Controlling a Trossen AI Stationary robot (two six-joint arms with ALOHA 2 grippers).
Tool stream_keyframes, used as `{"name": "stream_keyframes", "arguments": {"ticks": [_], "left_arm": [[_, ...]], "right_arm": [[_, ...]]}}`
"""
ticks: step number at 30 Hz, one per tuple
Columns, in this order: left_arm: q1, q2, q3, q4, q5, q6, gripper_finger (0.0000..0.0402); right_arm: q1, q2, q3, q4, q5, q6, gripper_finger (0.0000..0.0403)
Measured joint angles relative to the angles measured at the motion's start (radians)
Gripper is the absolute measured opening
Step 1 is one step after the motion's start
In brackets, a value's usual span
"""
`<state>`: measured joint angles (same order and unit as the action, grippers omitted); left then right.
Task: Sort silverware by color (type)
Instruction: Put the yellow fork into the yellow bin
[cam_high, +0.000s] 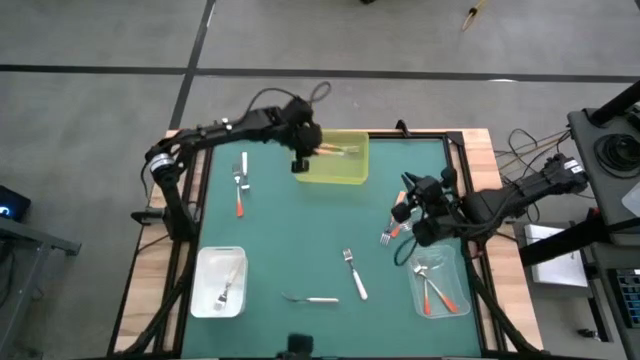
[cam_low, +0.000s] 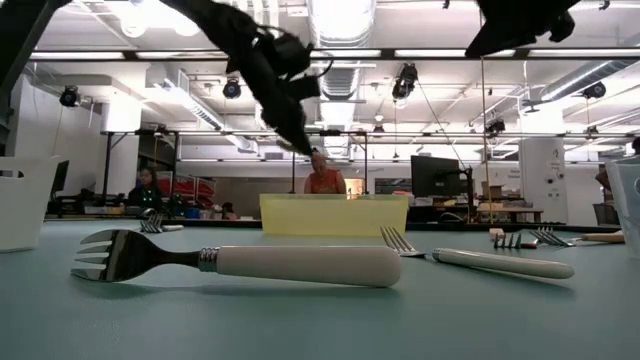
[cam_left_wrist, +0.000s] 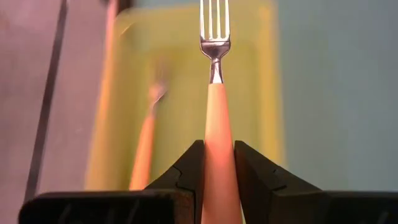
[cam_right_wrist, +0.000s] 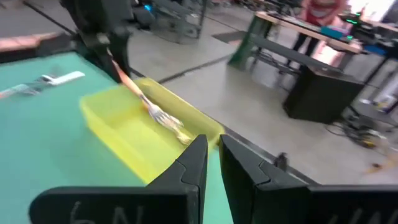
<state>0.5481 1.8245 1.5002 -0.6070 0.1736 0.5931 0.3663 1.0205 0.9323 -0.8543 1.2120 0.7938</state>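
Observation:
My left gripper (cam_high: 303, 150) hangs over the left end of the yellow bin (cam_high: 345, 172) at the table's far side, shut on a light orange fork (cam_left_wrist: 216, 74). A second light orange fork (cam_left_wrist: 144, 146) lies inside the bin. My right gripper (cam_right_wrist: 212, 140) stands shut and empty above the table's right part. A red-orange fork (cam_high: 390, 233) lies on the mat just below it in the high view. More forks lie loose on the mat: two at the left (cam_high: 240, 180) and two white-handled ones near the front (cam_high: 354, 274). My left gripper pinches the light orange handle (cam_left_wrist: 219, 134) between its two fingers. The fork lies along the fingers and sticks out ahead of them. The fingers come slanting down from the table's left. The fork is lifted clear, its tines (cam_right_wrist: 163, 117) over the inside of the yellow bin.
A white bin (cam_high: 220, 283) with a white fork stands at the front left. A clear bin (cam_high: 442, 288) with red-orange forks stands at the front right. In the low view, white-handled forks (cam_low: 250, 262) lie close to the camera. People show in the room beyond the table.

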Motion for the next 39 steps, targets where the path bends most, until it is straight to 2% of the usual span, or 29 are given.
{"name": "stream_keyframes", "arguments": {"ticks": [5, 9, 12, 28, 39], "left_arm": [[0.078, 0.017, 0.001, -0.001, -0.019, -0.006, 0.0051], [0.094, 0.033, 0.001, 0.000, -0.020, -0.007, 0.0051], [0.095, 0.045, 0.001, 0.005, -0.031, -0.007, 0.0051], [0.090, 0.133, 0.003, 0.074, -0.033, -0.030, 0.0051], [0.087, 0.149, 0.005, 0.099, -0.033, -0.034, 0.0052]], "right_arm": [[-0.113, 0.001, 0.004, 0.001, -0.020, -0.092, 0.0033], [-0.180, 0.002, 0.003, 0.000, -0.086, -0.198, 0.0033], [-0.206, 0.002, 0.003, 0.000, -0.094, -0.231, 0.0033], [-0.215, 0.002, -0.004, -0.003, -0.095, -0.257, 0.0033], [-0.215, 0.006, -0.004, 0.012, -0.095, -0.245, 0.0033]]}}
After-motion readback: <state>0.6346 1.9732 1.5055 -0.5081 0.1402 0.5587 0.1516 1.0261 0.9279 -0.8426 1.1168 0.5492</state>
